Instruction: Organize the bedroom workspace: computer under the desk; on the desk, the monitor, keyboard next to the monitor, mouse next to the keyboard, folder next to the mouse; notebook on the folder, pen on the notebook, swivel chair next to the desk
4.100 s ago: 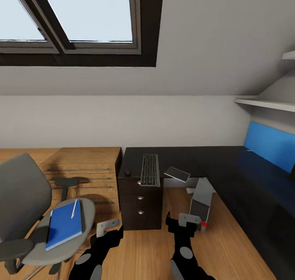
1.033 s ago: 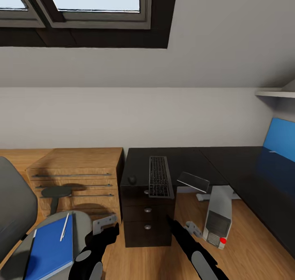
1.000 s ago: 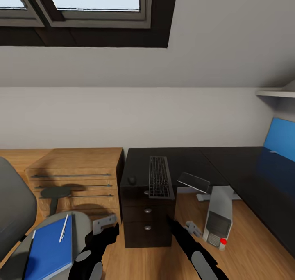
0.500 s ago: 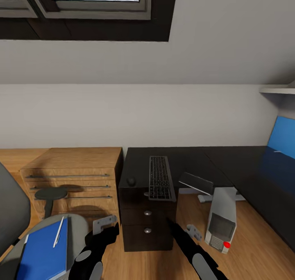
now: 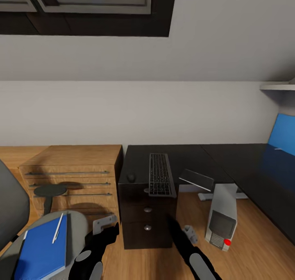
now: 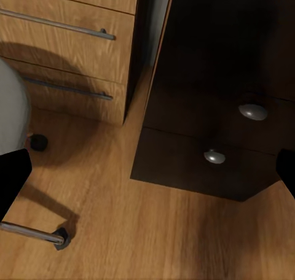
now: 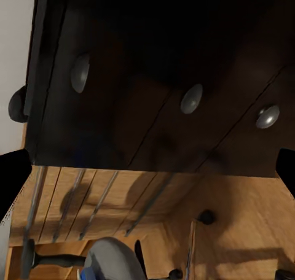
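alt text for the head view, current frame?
A black-topped desk with a three-drawer unit holds a keyboard and a mouse; a grey computer stands on the floor at its right. At lower left, a swivel chair carries a blue folder and a white pen, both grippers low in the foreground.

Black drawer unit (image 6: 209, 108) beside wooden dresser (image 6: 74, 53) on wood floor (image 6: 153, 237).

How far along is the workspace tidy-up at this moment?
Done: the keyboard and a small dark mouse lie on the desk. In hand: nothing; the left pincer is open. Left: the blue notebook and the pen lie on the swivel chair; the computer stands beside the drawers.
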### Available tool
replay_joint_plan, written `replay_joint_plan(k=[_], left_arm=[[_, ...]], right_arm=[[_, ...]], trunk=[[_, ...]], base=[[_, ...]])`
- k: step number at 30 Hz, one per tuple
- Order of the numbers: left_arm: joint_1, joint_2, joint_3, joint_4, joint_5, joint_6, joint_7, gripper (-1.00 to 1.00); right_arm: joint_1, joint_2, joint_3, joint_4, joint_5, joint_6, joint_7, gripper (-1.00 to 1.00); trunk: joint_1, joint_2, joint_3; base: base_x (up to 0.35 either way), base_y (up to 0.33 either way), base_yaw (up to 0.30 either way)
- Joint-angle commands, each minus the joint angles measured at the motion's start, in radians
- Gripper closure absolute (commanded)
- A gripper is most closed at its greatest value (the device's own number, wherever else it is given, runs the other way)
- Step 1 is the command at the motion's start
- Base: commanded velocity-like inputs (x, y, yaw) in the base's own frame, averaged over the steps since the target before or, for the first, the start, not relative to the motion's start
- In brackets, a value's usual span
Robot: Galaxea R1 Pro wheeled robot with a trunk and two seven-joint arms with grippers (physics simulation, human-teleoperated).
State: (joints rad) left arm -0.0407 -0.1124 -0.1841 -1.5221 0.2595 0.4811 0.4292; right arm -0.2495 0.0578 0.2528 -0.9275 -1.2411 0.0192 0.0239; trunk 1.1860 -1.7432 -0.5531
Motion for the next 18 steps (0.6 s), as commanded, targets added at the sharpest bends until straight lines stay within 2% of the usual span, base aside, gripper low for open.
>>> replay_joint_plan(k=[1,2,3,6,9,15,18], left_arm=[[-0.001,0.000,-0.001,-0.001,0.010,0.002,0.009,-1.00],[-0.001,0.000,-0.001,-0.001,0.010,0.002,0.009,-1.00],[-0.001,0.000,-0.001,-0.001,0.010,0.002,0.009,-1.00],[-0.001,0.000,-0.001,-0.001,0.010,0.002,0.009,-1.00],[-0.001,0.000,-0.001,-0.001,0.010,0.002,0.009,-1.00],[-0.001,0.000,-0.001,-0.001,0.010,0.002,0.009,-1.00],[-0.001,0.000,-0.001,-0.001,0.010,0.002,0.009,-1.00]], right_arm=[[-0.001,0.001,0.001,0.000,-0.011,-0.034,0.005,-1.00],[-0.001,0.002,0.002,0.000,-0.012,-0.052,0.007,-1.00],[-0.001,0.005,0.005,-0.001,-0.019,-0.102,0.020,-1.00],[-0.001,0.012,0.005,-0.002,-0.024,-0.126,0.055,-1.00],[-0.001,0.017,0.003,-0.002,-0.025,-0.134,0.106,-1.00],[-0.001,0.022,0.002,-0.002,-0.031,-0.139,0.129,-1.00],[-0.001,0.030,0.001,-0.002,-0.062,-0.140,0.131,-1.00]], trunk=[[0.004,-0.008,-0.004],[0.008,-0.015,-0.007],[0.012,-0.022,-0.011],[0.023,-0.043,-0.020],[0.035,-0.064,-0.029],[0.058,-0.106,-0.048],[0.069,-0.127,-0.058]], base=[[0.000,0.000,0.000],[0.000,0.000,0.000],[0.000,0.000,0.000],[0.000,0.000,0.000],[0.000,0.000,0.000],[0.000,0.000,0.000],[0.000,0.000,0.000]])
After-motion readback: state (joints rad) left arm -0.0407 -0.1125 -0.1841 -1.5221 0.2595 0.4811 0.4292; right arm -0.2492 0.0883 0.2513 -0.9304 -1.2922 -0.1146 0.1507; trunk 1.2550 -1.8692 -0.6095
